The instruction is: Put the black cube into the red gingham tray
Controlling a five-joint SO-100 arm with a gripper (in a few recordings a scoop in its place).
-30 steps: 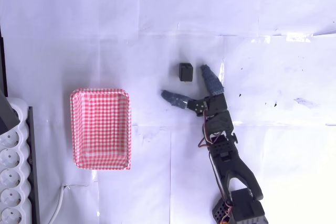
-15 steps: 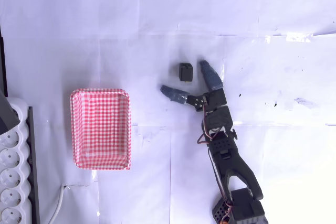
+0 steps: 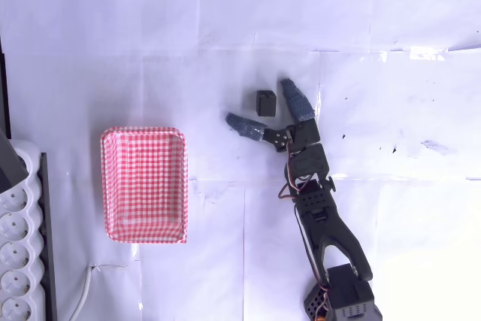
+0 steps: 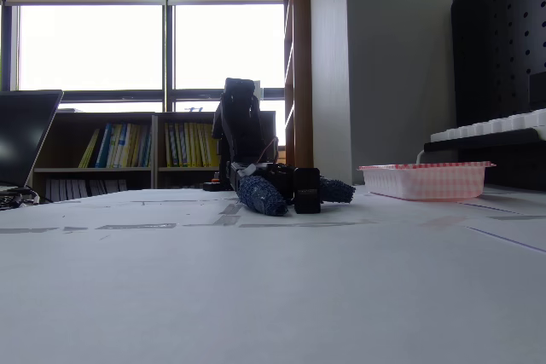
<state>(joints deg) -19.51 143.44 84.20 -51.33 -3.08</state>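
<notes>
The black cube [image 3: 265, 101] rests on the white table, right of and above the red gingham tray [image 3: 143, 184] in the overhead view. My gripper [image 3: 256, 104] is open, low at the table, and its grey-blue fingers [image 3: 296, 100] stand on either side of the cube without closing on it. One finger lies just right of the cube, the other below and left of it. From the low fixed view the cube [image 4: 306, 190] sits between the two fingers [image 4: 261, 195], with the tray [image 4: 424, 180] off to the right.
A white power strip [image 3: 16, 246] runs along the left edge beside the tray, with a cable [image 3: 83, 291] near the bottom. The black arm [image 3: 323, 223] reaches up from the lower edge. White paper sheets cover the table.
The gripper has slid forward toward the cube, so its open fingers now flank it. Cube and tray have stayed put.
</notes>
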